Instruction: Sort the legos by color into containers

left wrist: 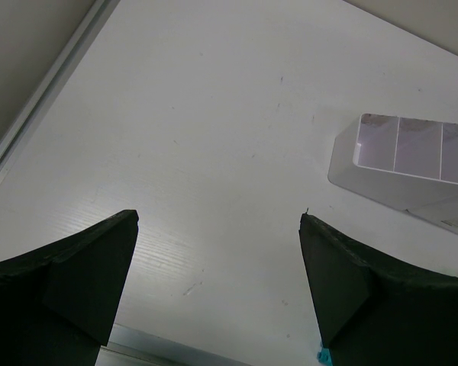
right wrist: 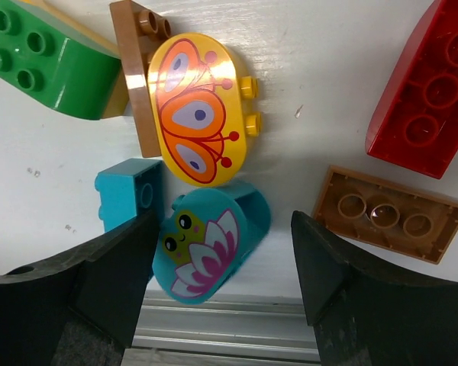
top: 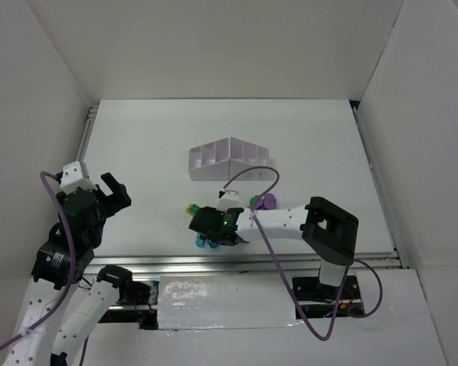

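Note:
The legos lie in a cluster near the table's front edge. The right wrist view shows a green brick (right wrist: 49,61), a brown plate (right wrist: 141,84) under a yellow butterfly brick (right wrist: 201,110), a small teal brick (right wrist: 126,194), a teal rounded frog brick (right wrist: 210,244), a red brick (right wrist: 431,91) and an upturned brown brick (right wrist: 389,213). My right gripper (right wrist: 225,252) is open low over them, and the frog brick lies between its fingers, close to the left one. It also shows in the top view (top: 206,229). The white divided tray (top: 229,158) stands behind the cluster. My left gripper (top: 114,191) is open and empty at the left.
A purple brick (top: 268,201) and a green brick (top: 256,201) lie just behind my right arm. A metal rail (top: 252,263) runs along the table's front edge just beyond the legos. White walls enclose the table. The tray's corner shows in the left wrist view (left wrist: 412,164).

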Robot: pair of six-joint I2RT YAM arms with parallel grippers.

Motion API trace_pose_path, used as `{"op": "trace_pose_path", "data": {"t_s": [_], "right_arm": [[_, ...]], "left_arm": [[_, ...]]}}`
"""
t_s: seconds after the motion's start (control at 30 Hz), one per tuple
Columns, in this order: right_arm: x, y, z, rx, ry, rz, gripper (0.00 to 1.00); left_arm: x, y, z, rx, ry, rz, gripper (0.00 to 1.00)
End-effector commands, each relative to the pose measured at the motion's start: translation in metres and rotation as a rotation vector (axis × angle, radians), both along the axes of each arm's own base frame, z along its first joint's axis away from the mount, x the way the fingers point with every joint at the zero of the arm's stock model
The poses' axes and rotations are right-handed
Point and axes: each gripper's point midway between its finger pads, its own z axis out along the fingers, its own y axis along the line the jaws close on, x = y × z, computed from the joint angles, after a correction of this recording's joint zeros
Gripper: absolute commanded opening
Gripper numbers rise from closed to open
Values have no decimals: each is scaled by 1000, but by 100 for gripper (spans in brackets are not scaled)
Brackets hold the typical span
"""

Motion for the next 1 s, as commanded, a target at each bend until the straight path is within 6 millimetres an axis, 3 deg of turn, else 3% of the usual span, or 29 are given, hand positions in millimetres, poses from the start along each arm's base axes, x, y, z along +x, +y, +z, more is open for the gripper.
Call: {"op": "trace_pose_path", "data": {"t_s": [0.0,0.53,0.77,0.87,0.9,0.97], "right_arm": [[4,-1,-5,-27,-25,-21,77],[0,-2,1,-10,-20,-19,66],[-3,-7,-7,-39,-3,-14,65],[-4,-8,-8,-46,0,-9,57],[-4,-8,-8,-43,-1,-6,49],[-4,-6,-6,-42,-4,0,47]], "left_arm": [[2,-2,16,-17,-62,-8,100],[3,-4,17,-18,-65,-18,99],[2,-4,17,-17,-66,-18,100],[3,-5,17,-17,-67,-23,99],[3,-5,17,-17,-66,-23,100],[3,-5,17,-17,-67,-23,100]]}}
